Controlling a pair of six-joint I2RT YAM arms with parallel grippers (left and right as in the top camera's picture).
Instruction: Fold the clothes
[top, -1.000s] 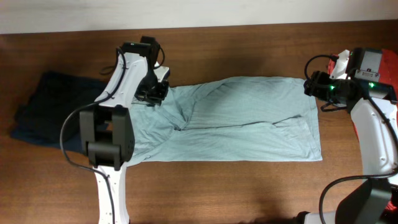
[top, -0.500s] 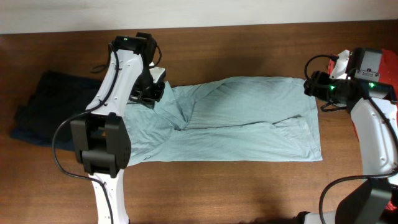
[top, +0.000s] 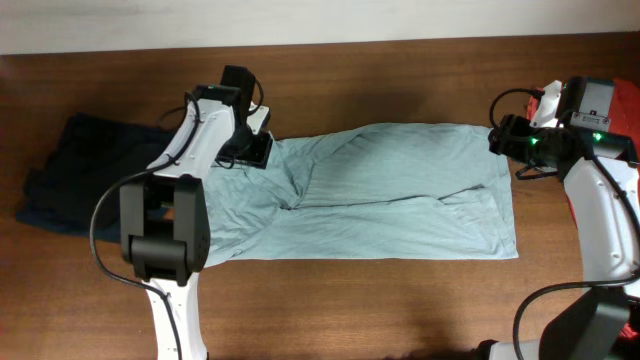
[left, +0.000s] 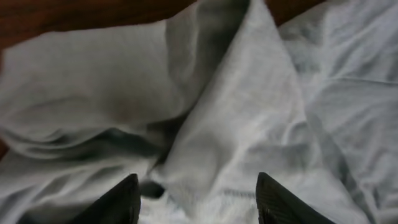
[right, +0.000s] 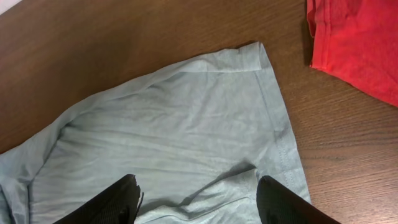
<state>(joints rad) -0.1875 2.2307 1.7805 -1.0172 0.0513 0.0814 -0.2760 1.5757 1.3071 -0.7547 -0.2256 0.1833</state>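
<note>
T-shirt (top: 400, 195): no print, tag or brand readable.
navy garment (top: 80, 175): no lettering readable.
red shirt (right: 360, 43): no lettering readable.
left arm (top: 165, 215): no legible label.
right arm (top: 600, 215): no legible label or number.

Cut off at edge: orange-red shirt (right: 360, 43); T-shirt (top: 400, 190) left end hidden under left arm (top: 188, 150).

A dark brown wooden tabletop (top: 380, 310) is filling the overhead view, a pale wall (top: 320, 20) running along twelve o'clock.
</note>
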